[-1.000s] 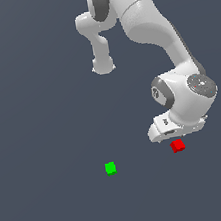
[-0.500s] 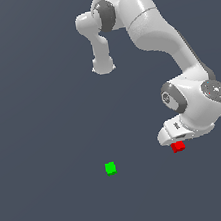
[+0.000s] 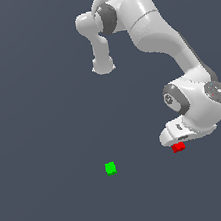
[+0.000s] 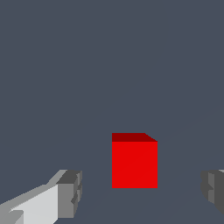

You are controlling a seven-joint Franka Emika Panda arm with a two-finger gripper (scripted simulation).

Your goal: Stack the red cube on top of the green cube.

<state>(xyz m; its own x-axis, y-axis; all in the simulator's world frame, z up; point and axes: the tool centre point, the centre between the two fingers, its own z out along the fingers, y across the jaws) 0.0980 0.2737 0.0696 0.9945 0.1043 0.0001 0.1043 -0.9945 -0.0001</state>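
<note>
The red cube [image 3: 178, 147] rests on the dark floor at the exterior view's right, directly under the white hand of the arm. In the wrist view the red cube [image 4: 134, 161] lies between my two fingertips [image 4: 69, 194], with a gap on each side. My gripper [image 4: 142, 192] is open and touches nothing; the exterior view hides its fingers behind the hand. The green cube [image 3: 110, 168] sits alone on the floor, well off toward the exterior view's left of the red one, and does not appear in the wrist view.
The arm's base column [image 3: 102, 63] stands farther back, toward the top of the exterior view. The dark grey floor [image 3: 47, 143] is flat, with nothing else on it.
The arm has lowered and shifted slightly toward the exterior view's right, bringing the hand down over the red cube. Neither cube has moved.
</note>
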